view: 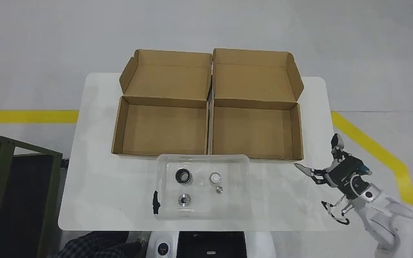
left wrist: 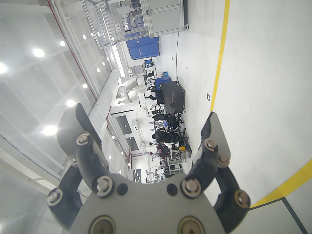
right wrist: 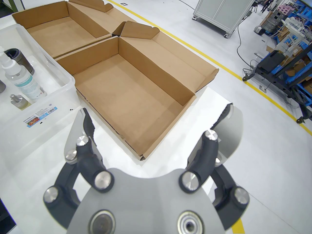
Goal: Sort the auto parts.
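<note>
A clear plastic bin (view: 242, 169) at the table's front middle holds the parts: a black cylinder (view: 184, 175), a white-capped bottle (view: 215, 177), a small metal stud (view: 219, 189) and a round metal part (view: 185, 200). The right wrist view has the bin (right wrist: 36, 113), the cylinder (right wrist: 20, 58), the bottle (right wrist: 22, 79) and the stud (right wrist: 18, 101). My right gripper (view: 321, 157) (right wrist: 156, 108) hovers open and empty over the table's right edge, about midway front to back, apart from the bin. Open and empty too, my left gripper (left wrist: 146, 110) faces the hall rather than the table.
Two open cardboard boxes, left (view: 122, 132) and right (view: 298, 132), sit side by side behind the bin with lids folded back. A small black piece (view: 155, 203) stands at the bin's front left corner; I cannot tell what it is.
</note>
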